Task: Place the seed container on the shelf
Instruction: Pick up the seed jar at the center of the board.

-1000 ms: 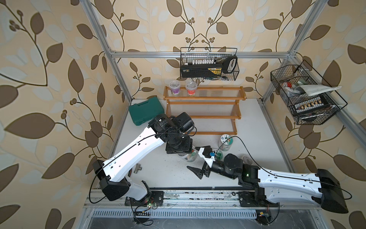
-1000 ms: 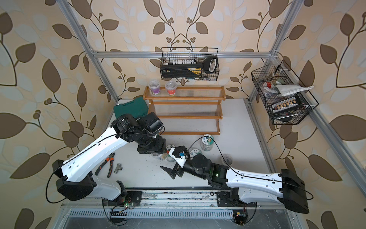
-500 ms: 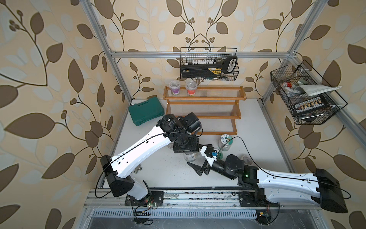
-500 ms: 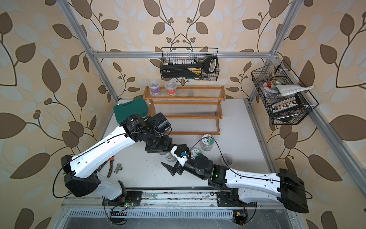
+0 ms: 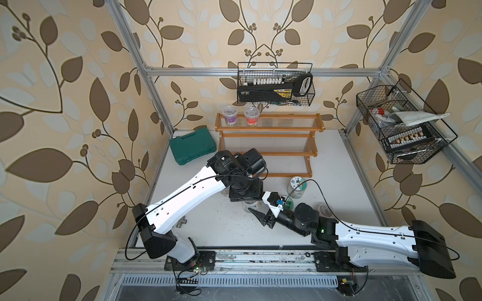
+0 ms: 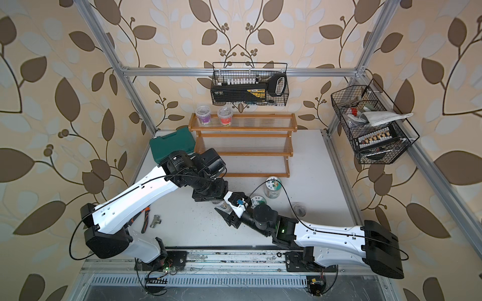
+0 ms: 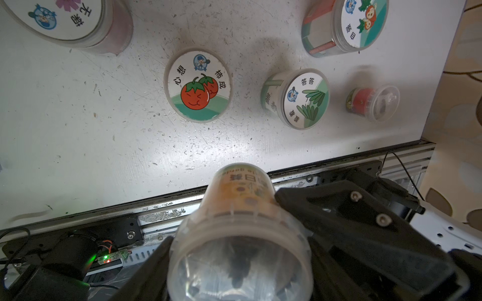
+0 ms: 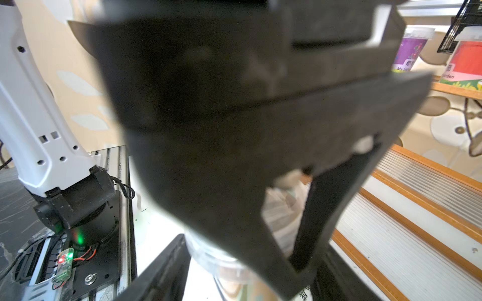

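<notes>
Pinching a clear plastic seed container with an orange label (image 7: 242, 203), the left tool (image 7: 229, 224) holds it above the middle of the white table (image 5: 221, 229), well apart from the orange-brown wooden three-tier shelf (image 5: 268, 153) at 12 o'clock. The right tool (image 8: 242, 276), reaching in from 4 o'clock, brackets the same container; whether it presses on it cannot be told.

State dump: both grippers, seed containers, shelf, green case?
left gripper: shut on seed container.
seed container: lid on, held.
right gripper: beside the held container; open or shut unclear.
shelf: purple container and red container upright on top tier.
green case: closed.
tomato-lid container: upright on table, lidded.
</notes>
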`<state>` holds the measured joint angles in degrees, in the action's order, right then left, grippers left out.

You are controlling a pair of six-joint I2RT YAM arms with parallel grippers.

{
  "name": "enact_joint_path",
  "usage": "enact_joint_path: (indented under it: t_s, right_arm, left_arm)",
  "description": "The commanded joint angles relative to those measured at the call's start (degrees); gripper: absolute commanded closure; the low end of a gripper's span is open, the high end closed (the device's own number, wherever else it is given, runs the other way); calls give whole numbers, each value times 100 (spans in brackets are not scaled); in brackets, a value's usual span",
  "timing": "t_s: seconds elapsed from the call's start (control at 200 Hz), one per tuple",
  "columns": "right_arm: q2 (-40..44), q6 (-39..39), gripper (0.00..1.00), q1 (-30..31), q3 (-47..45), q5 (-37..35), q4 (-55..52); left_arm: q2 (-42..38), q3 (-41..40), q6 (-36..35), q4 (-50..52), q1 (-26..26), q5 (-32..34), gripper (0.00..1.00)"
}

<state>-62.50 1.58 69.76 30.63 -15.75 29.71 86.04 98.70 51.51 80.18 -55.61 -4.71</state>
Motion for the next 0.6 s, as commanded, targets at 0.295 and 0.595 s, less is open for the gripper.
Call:
enact_joint_path:
  t_s: [0.295, 0.595]
  right_arm:
    - [-207, 132, 36, 37, 61, -61, 14]
    - [-236, 149, 45, 38, 94, -63, 16]
  left_arm:
    - [9, 244, 44, -73, -64, -84, 45]
    - [44, 262, -24, -113, -63, -162, 45]
